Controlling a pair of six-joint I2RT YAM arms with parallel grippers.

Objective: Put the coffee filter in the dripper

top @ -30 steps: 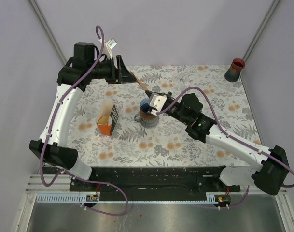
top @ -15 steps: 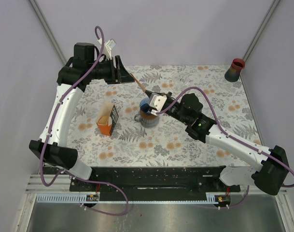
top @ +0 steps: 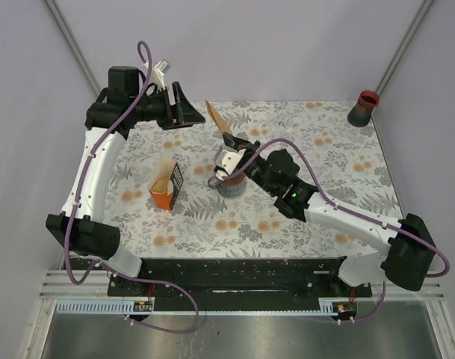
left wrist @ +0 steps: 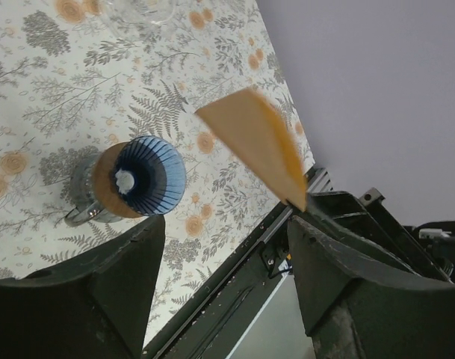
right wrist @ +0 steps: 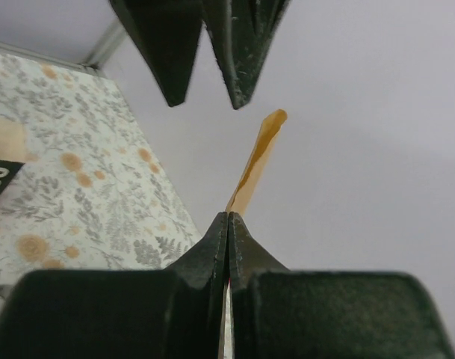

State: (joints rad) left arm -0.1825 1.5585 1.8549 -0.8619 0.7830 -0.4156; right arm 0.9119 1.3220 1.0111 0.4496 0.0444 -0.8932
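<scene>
The coffee filter (top: 214, 120), a flat tan paper wedge, stands up from my right gripper (top: 228, 139), which is shut on its lower tip just behind and above the dripper (top: 228, 173). The dripper is a blue ribbed cone on a glass server. In the right wrist view the filter (right wrist: 257, 158) shows edge-on above the closed fingertips (right wrist: 228, 217). My left gripper (top: 188, 112) is open and empty, a short way left of the filter. In the left wrist view the filter (left wrist: 253, 146) hangs beyond the open fingers (left wrist: 122, 269), with the dripper (left wrist: 141, 176) below.
An orange filter box (top: 166, 185) stands open left of the dripper and shows in the right wrist view (right wrist: 3, 149). A dark cup with a red rim (top: 364, 107) sits at the far right corner. The black front rail (top: 227, 268) runs along the table's near edge.
My left gripper has opened a little wider. My right gripper still holds the filter and has turned, tipping it more upright.
</scene>
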